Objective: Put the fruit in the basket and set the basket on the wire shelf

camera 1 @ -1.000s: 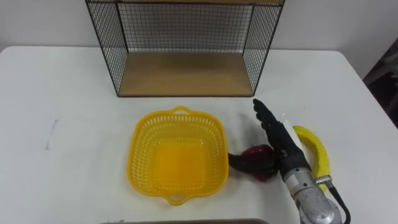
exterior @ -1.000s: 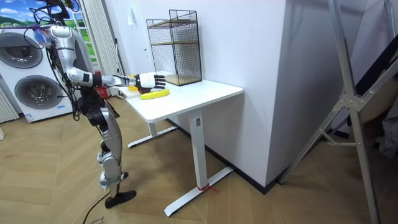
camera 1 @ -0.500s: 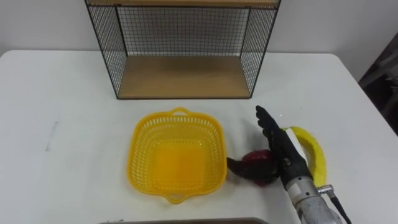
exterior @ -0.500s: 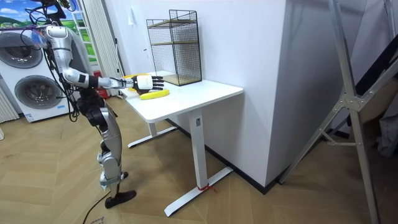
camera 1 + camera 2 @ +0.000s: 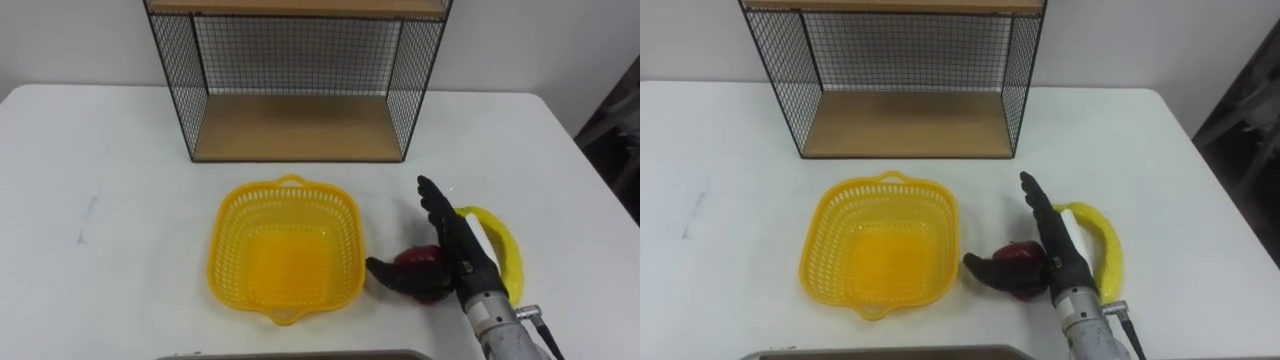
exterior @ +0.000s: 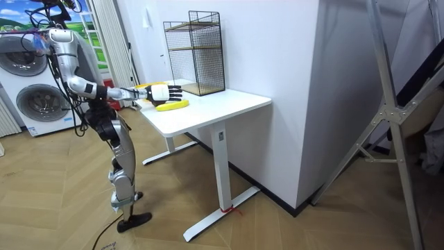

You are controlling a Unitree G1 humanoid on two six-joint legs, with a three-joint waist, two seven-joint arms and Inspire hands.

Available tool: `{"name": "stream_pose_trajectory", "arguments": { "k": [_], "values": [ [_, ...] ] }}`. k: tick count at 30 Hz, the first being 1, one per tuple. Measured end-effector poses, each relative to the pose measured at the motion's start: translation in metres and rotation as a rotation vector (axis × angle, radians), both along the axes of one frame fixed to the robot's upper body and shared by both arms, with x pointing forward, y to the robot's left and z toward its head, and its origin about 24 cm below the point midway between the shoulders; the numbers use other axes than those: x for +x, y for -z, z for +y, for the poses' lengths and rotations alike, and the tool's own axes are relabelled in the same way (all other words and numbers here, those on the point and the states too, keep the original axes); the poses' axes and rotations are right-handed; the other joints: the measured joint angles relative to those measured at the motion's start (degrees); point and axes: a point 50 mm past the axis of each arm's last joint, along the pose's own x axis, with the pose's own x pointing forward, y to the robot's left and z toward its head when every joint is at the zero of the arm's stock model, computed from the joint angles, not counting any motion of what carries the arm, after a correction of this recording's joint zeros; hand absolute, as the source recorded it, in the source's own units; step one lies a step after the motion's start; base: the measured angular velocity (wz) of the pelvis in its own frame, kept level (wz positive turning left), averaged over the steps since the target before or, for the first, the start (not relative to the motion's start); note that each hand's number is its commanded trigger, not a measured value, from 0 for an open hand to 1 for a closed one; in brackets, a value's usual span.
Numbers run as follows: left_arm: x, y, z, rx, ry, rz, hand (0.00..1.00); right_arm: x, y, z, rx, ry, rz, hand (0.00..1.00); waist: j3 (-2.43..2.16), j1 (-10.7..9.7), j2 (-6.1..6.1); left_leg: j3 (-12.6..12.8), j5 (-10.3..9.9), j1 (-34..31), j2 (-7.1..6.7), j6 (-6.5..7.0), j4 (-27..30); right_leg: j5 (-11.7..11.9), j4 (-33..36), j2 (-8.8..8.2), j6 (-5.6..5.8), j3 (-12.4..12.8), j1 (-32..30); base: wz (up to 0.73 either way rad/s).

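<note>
An empty yellow basket (image 5: 228, 235) sits mid-table in front of the black wire shelf (image 5: 300, 125). Just right of the basket lies a dark red fruit (image 5: 416, 262), and a banana (image 5: 506, 246) curves further to the right. My right hand (image 5: 455, 245) rests between the two fruits with its fingers straight and pointing toward the shelf. Its thumb reaches round the near left side of the red fruit, and the palm lies against that fruit. In the room view the same hand (image 6: 161, 91) is stretched over the table beside the banana (image 6: 173, 105).
The white table (image 5: 110, 150) has bare surface left of the basket and between basket and shelf. The shelf's lower wooden board (image 5: 298, 128) is unoccupied. Washing machines (image 6: 38, 97) stand behind me in the room view.
My right hand has drawn back a little toward me and settled closer against the red fruit. The basket and banana have not moved; the eye view shifted slightly.
</note>
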Motion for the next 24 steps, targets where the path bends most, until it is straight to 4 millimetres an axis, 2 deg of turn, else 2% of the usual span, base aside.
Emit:
{"name": "stream_pose_trajectory", "arguments": {
  "k": [6,13,24],
  "values": [
    [0.0001,0.0001,-0.0001,-0.001,0.000,0.001,0.00,-0.0032,-0.0003,-0.0011,-0.059,0.003,-0.020,1.00,-0.05,0.0,-0.05,0.0,0.0,0.0,-0.02,0.00,-0.1,0.0,-0.6,0.01,0.03,0.0,0.0,0.00],
    [0.0009,0.0000,-0.0001,-0.001,0.001,0.000,0.00,-0.0084,0.0032,-0.0034,-0.126,0.030,-0.022,1.00,-0.33,0.0,-0.30,0.0,0.0,0.3,-0.02,0.00,-0.3,0.0,-0.6,0.01,0.04,0.0,0.2,0.00],
    [0.0006,0.0001,-0.0004,-0.002,0.002,0.001,0.00,-0.0085,0.0046,-0.0062,-0.163,0.059,-0.030,1.00,-0.24,-0.1,-0.49,-0.1,0.0,0.3,-0.03,0.00,-0.3,0.1,-0.6,0.01,0.04,-0.1,0.3,0.00]
  ]
}}
